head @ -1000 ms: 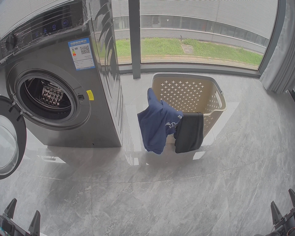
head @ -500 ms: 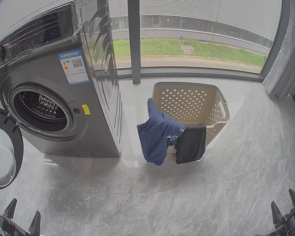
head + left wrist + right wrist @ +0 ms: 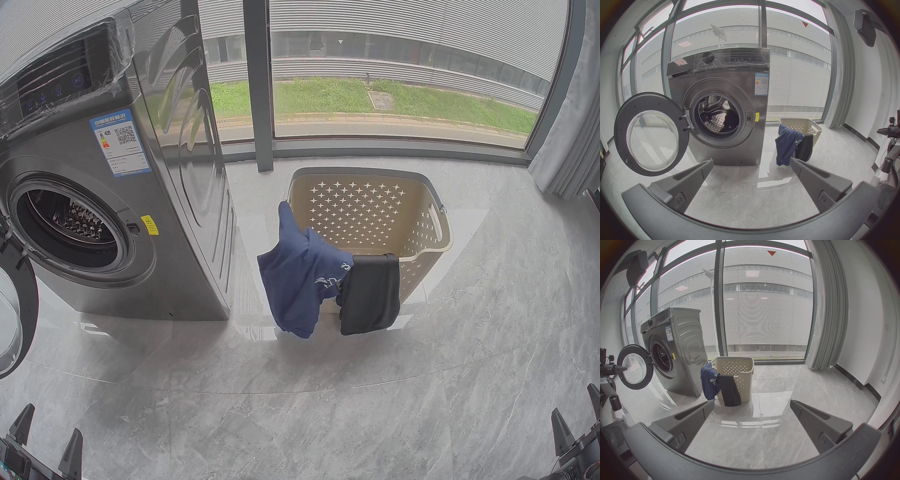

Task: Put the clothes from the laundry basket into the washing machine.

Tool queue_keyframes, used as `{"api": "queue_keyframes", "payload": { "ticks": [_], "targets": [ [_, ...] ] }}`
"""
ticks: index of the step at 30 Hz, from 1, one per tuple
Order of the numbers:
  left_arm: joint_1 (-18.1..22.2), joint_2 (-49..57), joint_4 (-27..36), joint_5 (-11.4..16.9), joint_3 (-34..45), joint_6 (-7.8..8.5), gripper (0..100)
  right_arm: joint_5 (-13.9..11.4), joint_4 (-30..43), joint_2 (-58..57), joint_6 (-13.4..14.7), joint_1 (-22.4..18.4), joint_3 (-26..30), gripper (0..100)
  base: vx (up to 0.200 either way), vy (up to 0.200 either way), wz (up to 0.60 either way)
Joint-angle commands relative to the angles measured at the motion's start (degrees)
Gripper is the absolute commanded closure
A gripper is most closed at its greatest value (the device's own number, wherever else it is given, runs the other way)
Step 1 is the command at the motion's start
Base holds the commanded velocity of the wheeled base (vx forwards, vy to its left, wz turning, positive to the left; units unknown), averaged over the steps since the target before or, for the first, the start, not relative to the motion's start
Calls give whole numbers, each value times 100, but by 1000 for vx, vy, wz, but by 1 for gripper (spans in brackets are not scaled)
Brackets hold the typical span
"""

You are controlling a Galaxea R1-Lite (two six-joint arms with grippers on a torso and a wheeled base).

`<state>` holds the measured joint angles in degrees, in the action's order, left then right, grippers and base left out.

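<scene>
A beige laundry basket (image 3: 425, 206) stands on the floor by the window. A blue garment (image 3: 299, 275) and a black garment (image 3: 370, 294) hang over its near rim. To its left stands the grey washing machine (image 3: 181, 206), its round door (image 3: 15, 312) swung open and its drum (image 3: 69, 225) exposed. My left gripper (image 3: 47, 431) sits low at the near left, open and holding nothing. Over at the near right, my right gripper (image 3: 578, 409) is open too, well short of the basket (image 3: 737, 371). The left wrist view faces the machine (image 3: 725, 106) and the blue garment (image 3: 786, 143).
A tall window with a dark post (image 3: 257, 81) runs behind the basket. A grey curtain (image 3: 569, 144) hangs at the far right. Polished grey floor (image 3: 325, 412) lies open between my grippers and the basket.
The whole head view has shifted: the machine and basket now sit lower and further left in the picture, so the camera moved. Both grippers hold the same open pose.
</scene>
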<state>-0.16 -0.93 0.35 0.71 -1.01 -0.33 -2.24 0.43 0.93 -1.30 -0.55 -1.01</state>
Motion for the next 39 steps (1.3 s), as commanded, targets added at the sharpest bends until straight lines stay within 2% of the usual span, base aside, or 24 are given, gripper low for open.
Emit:
{"api": "queue_keyframes", "payload": {
  "ticks": [1, 4, 16, 22, 28, 35, 39],
  "targets": [
    [-2, 57, 9, 0, 84, -2, 0, -4, -8, -66, -1, 2, 75, 0, 0, 0, 0],
    [-2, 57, 9, 0, 84, -2, 0, -13, 1, -66, -10, 2, 75, 0, 0, 0, 0],
    [-2, 57, 9, 0, 84, -20, 0, -13, -8, -66, -1, 2, 75, 0, 200, 0, 0],
    [-2, 57, 0, -9, 84, -20, 0, -22, 1, -66, -1, 2, 75, 0, 0, 0, 0],
    [-2, 57, 9, -9, 84, -29, 0, -4, 1, -75, 25, 2, 84, 0, 0, -200, 0],
    [-2, 57, 9, -9, 84, -37, 0, -4, 1, -84, 25, 2, 84, 0, 0, 0, 0],
    [-2, 57, 9, -9, 84, -37, 0, 128, -8, -84, 51, 2, 84, 0, 0, 0, 0]
  ]
}}
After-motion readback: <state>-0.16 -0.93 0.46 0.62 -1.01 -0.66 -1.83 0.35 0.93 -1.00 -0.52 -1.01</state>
